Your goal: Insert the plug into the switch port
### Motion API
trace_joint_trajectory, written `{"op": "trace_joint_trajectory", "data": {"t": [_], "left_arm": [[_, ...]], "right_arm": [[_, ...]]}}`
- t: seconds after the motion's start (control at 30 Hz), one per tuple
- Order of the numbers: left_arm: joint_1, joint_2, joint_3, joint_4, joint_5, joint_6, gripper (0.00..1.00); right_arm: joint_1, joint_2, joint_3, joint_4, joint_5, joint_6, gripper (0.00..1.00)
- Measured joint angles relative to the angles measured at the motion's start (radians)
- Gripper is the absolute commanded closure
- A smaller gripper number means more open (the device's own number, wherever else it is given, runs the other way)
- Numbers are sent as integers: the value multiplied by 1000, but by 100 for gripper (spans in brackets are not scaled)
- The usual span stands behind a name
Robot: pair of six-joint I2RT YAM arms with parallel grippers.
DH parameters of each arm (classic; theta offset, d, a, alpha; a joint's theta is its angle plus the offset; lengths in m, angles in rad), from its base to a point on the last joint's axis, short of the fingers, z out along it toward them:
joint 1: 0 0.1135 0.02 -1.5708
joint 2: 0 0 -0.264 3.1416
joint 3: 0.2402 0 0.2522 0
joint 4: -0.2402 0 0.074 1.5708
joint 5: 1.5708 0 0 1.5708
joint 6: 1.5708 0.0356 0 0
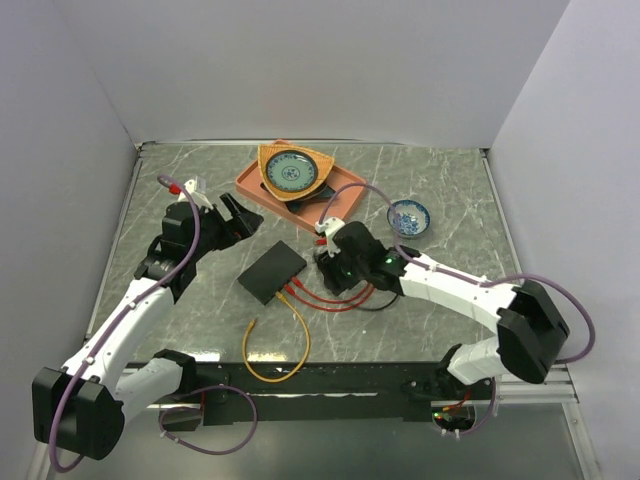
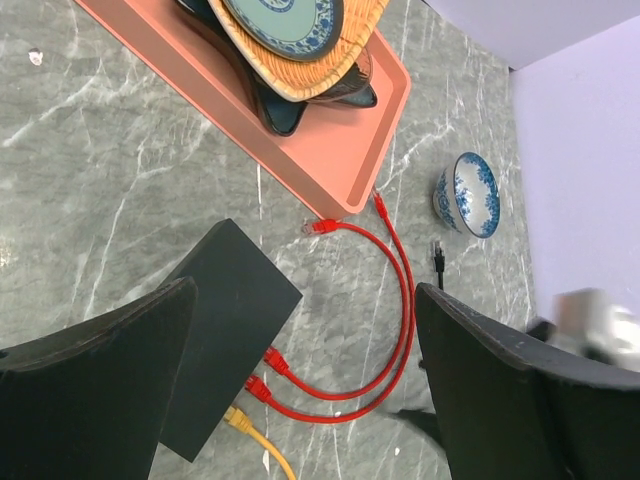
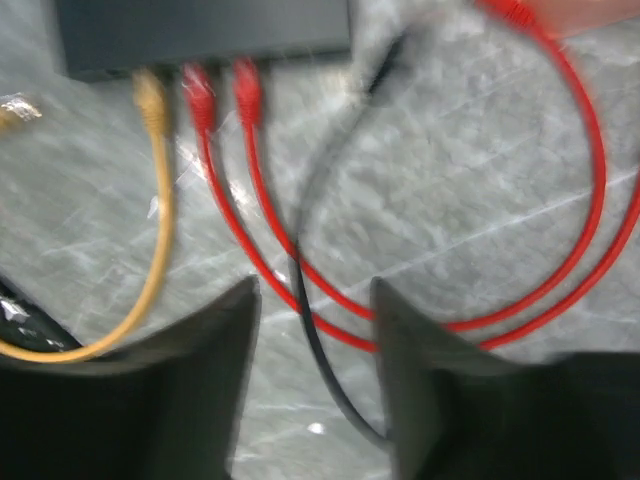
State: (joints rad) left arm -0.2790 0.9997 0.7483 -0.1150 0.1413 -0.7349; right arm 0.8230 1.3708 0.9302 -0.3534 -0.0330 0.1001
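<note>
Switch (image 1: 272, 272): a flat matte-black box, lying at an angle near the middle of the grey marbled surface (image 1: 440, 170). Switch port (image 3: 300, 45): on the long edge facing the right arm. The stretch to the right of the fitted cables is free, though the single sockets are too blurred to make out. Fitted in that edge, side by side: one yellow cable (image 1: 290, 350), which curls toward the arm bases, and two red cables (image 2: 405, 300), which loop outward and end loose beside the tray. Plug (image 2: 437, 252): small and black, on a black lead. It is unplugged and is in the air above the surface, apart from the switch, in front of the right gripper. Right gripper (image 3: 318, 290): low over the cables just beside the port edge, jaws parted with a moderate gap. The black lead runs up through the gap, but I see no grip on it. Left gripper (image 1: 241, 214): raised beyond the switch's far side, jaws spread wide, nothing held. Orange tray (image 2: 330, 150): at the back of the surface, with a patterned plate (image 1: 290, 172) stacked on darker dishes. Blue-and-white bowl (image 1: 409, 217): small, standing alone to the right of the tray.
</note>
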Motion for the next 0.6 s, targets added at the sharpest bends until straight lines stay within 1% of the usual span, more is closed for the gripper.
{"op": "trace_joint_trajectory", "data": {"t": [0.07, 0.1, 0.37, 0.43, 0.5, 0.6], "left_arm": [[0, 1, 0, 0, 4, 0, 4], [0, 2, 0, 0, 4, 0, 4], [0, 2, 0, -1, 4, 1, 4], [0, 2, 0, -1, 4, 1, 4], [0, 2, 0, -1, 4, 1, 4], [0, 7, 0, 0, 4, 1, 4]], "right_arm": [[2, 27, -15, -8, 12, 10, 2], [1, 27, -27, -8, 18, 11, 1], [-2, 6, -39, 56, 60, 101, 2], [-2, 31, -22, 68, 70, 130, 6], [-2, 87, 13, 77, 75, 156, 14], [-2, 192, 75, 89, 77, 185, 14]]}}
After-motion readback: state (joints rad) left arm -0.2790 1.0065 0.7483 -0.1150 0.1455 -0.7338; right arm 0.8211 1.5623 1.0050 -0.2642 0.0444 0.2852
